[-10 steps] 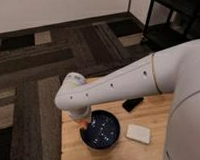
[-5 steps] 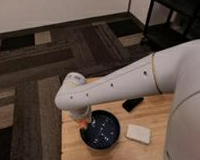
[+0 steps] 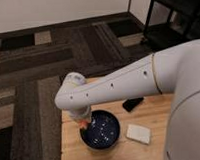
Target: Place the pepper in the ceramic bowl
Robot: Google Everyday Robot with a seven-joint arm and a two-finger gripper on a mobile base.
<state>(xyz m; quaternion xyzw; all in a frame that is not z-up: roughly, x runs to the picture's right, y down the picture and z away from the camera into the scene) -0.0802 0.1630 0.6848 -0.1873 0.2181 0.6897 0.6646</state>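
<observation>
Nothing really moved over the last second, honestly: arm, bowl and everything else sat exactly where they had been. The white arm [image 3: 119,86] reached in from the right across the wooden table [image 3: 116,154], and its wrist end came down at the left rim of the dark blue bowl [image 3: 101,129]. The gripper [image 3: 84,123] was mostly tucked under the wrist, but it was pinched tight on the pepper [image 3: 84,124], a little orange-red sliver peeking out right over the bowl's left edge. So the pepper was held at the rim, not lying loose in the bottom. A white block [image 3: 139,133] lay just right of the bowl, close but apart from it, and a flat black phone [image 3: 133,103] sat behind that, partly under the arm. Patterned carpet [image 3: 52,51] covered the floor beyond the table, with a black shelf [image 3: 176,16] at the top right.
</observation>
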